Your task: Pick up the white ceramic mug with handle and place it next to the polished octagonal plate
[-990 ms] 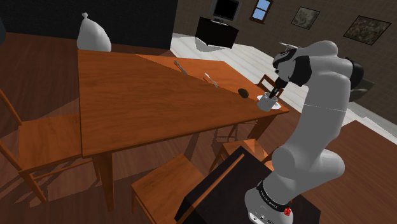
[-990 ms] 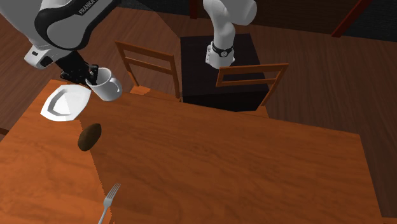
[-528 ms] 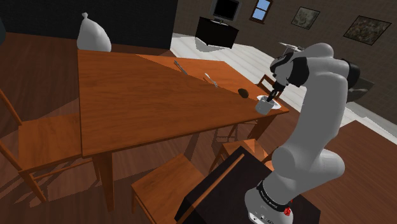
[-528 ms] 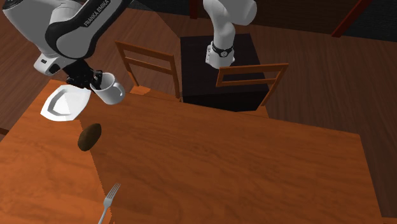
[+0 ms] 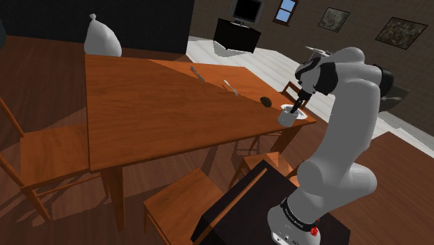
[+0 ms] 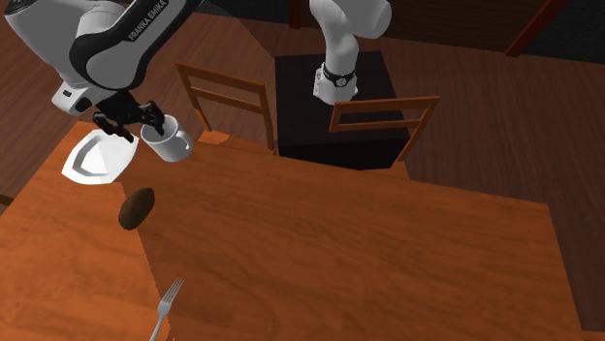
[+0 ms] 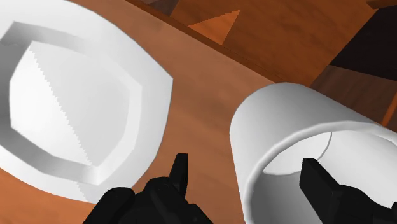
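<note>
White cylindrical mug [image 6: 171,145], faceted octagonal plate [image 6: 92,160], wooden table [image 6: 339,262]

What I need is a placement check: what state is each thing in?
mug: upright on the table, not held, beside the plate with a gap between them.
plate: flat on the table, empty.
gripper: open, fingers astride the mug's rim, not clasping it.
fork: lying flat on the table.
</note>
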You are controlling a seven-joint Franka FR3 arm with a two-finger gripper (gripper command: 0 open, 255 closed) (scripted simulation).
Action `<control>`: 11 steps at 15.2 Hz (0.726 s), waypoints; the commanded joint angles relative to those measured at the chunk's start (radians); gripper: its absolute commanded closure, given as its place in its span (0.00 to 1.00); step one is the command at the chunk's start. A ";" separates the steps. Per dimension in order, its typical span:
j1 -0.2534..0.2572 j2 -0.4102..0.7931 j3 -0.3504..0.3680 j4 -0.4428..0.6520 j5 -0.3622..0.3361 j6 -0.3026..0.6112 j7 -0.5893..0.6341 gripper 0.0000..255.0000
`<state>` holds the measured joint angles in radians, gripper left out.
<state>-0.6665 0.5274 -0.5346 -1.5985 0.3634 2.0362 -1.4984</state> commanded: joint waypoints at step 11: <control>0.000 -0.043 -0.018 0.066 -0.030 -0.102 0.020 0.00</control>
<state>-0.6657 0.4839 -0.5523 -1.5357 0.3335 1.9366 -1.4786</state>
